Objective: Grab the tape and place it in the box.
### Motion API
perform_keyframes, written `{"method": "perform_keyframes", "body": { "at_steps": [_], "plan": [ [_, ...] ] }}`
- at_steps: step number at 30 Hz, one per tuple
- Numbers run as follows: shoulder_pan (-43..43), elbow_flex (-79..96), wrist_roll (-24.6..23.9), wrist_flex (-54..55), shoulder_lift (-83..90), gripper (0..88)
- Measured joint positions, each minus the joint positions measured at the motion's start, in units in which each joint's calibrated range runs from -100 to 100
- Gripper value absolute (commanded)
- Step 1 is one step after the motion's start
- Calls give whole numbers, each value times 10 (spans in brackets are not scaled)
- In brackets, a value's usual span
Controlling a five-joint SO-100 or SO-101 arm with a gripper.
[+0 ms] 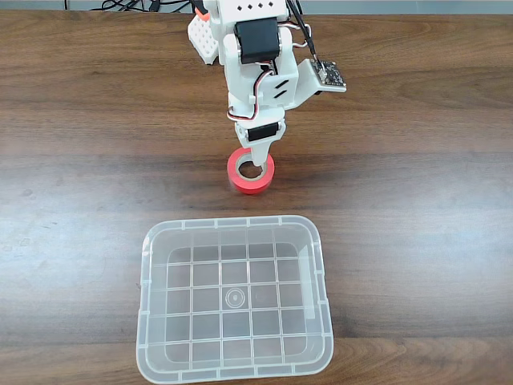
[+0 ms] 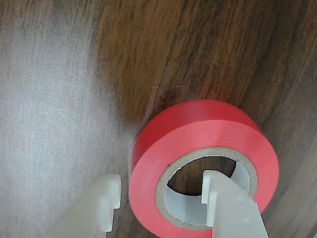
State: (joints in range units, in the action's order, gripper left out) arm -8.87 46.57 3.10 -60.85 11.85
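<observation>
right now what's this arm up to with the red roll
The arm has its gripper down on the red tape, which lies flat on the wooden table. In the wrist view one finger sits inside the roll's core and the other outside its left wall, with a gap still showing, so the jaws straddle the wall but have not yet closed on it. The clear box stands just in front of the tape in the fixed view, with nothing in it. The tape has not been lifted yet.

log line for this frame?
phase: grasping | end effector: open, straddling roll wall, one finger in core | tape: flat on table | box: empty, tape outside
</observation>
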Motion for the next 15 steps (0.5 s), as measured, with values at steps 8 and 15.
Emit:
{"method": "perform_keyframes", "body": {
  "at_steps": [8, 15],
  "plan": [
    [-1, 0, 0, 0, -14, 158],
    [2, 0, 0, 8, -48, 13]
  ]
}}
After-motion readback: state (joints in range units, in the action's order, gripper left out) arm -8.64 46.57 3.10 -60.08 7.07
